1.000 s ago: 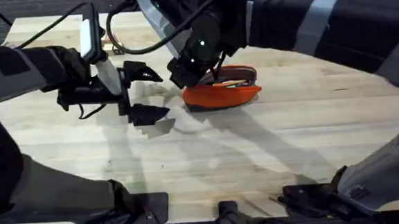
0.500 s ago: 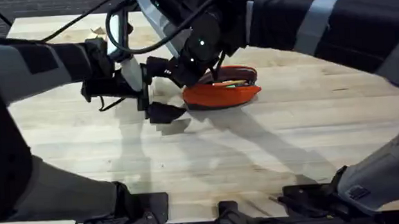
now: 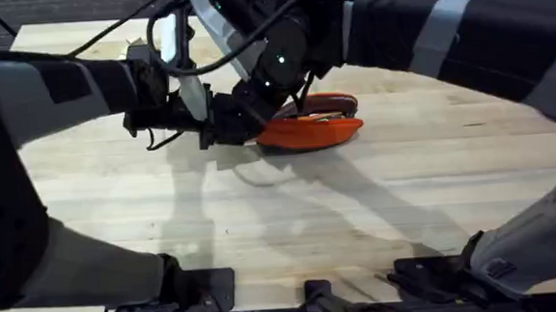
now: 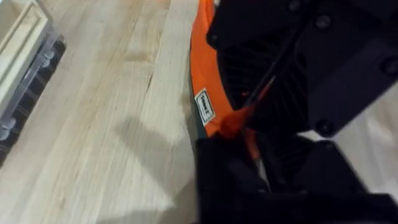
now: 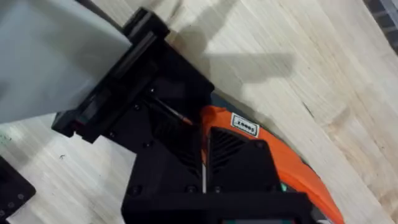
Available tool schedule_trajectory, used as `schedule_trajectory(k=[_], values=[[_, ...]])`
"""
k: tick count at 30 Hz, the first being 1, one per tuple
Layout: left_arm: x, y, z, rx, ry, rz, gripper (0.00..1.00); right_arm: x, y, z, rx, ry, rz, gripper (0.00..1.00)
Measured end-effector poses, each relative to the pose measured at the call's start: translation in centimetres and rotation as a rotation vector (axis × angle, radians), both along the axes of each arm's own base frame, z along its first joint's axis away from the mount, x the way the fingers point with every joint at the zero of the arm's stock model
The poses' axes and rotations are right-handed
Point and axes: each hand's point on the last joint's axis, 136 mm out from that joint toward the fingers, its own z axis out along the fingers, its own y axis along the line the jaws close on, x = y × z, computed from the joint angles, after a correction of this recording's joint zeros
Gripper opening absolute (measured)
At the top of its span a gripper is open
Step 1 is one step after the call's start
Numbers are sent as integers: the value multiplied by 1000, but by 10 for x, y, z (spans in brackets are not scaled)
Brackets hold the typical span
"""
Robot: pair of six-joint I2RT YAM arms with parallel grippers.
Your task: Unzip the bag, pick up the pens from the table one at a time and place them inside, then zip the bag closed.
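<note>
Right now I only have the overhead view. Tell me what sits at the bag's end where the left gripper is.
Observer: Left wrist view: the bag has a small white label at that end, just ahead of the left gripper.
Operator: Check for the zipper pull.
Observer: A small orange knob sits beside the label; I cannot tell whether it is the pull.
Operator: Give me the right gripper.
Observer: Right wrist view: the right gripper is directly over the bag's top, near the same label.
</note>
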Motion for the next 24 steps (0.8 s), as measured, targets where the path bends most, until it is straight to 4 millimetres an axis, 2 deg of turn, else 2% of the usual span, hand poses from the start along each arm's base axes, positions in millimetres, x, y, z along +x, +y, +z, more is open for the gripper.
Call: schedule_trajectory(k=[7,24], values=[[0,0,0,-1,6,3,44,4,-3,0,2,2,-11,31],[2,-2,3,-10,-7,-2,43,25,-39,-4,34,89,-105,31]])
